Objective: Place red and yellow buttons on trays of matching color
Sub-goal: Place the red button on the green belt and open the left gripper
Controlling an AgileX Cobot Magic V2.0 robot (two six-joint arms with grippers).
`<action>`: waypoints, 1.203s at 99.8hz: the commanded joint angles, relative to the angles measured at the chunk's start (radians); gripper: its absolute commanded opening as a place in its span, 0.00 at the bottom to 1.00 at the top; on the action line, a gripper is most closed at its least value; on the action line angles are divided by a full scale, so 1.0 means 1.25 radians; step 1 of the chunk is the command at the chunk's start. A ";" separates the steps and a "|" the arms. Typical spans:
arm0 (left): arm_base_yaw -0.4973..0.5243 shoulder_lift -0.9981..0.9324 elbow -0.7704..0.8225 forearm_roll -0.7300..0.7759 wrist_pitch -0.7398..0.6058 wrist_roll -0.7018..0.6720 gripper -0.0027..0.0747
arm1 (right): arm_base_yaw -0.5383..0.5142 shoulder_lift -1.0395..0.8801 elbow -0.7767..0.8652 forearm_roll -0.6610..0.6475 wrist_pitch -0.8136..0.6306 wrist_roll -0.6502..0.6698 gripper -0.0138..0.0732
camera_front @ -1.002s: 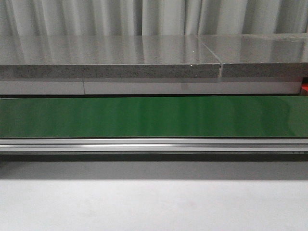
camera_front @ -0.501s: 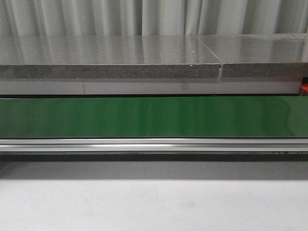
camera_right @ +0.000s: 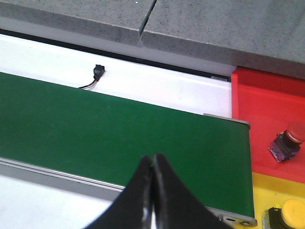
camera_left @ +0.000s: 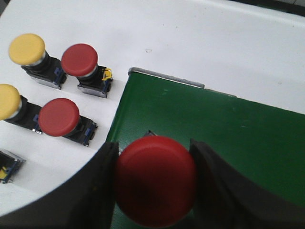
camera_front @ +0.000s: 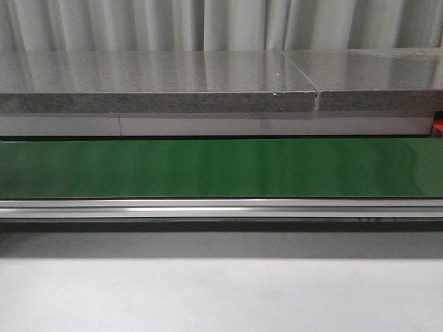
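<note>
Pale grey curtains point(camera_front: 138, 24) hang behind a speckled grey stone slab point(camera_front: 159, 86), and a long green conveyor belt point(camera_front: 221, 168) runs across the white counter point(camera_front: 221, 294) in the front view, where neither arm appears.

In the left wrist view, the left gripper point(camera_left: 155, 183) has its jaws clamped on a red mushroom-head push button point(camera_left: 155, 187), held over the end of the belt. On the white counter beside that end sit two more red push buttons point(camera_left: 79, 60) point(camera_left: 58, 117) and two yellow push buttons point(camera_left: 27, 48) point(camera_left: 7, 101), in two rows, close together.

In the right wrist view, the right gripper point(camera_right: 153, 183) hangs over the belt's other end with its jaws together and nothing between them. Just past that end, a red plastic tray point(camera_right: 259, 119) holds one small red button point(camera_right: 288, 139); touching it, a yellow tray point(camera_right: 267, 188) holds one yellow button point(camera_right: 290, 212).
</note>
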 commanded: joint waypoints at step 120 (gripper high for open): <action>-0.007 0.050 -0.115 -0.071 -0.047 0.085 0.77 | 0.001 0.000 -0.021 0.009 -0.051 -0.005 0.08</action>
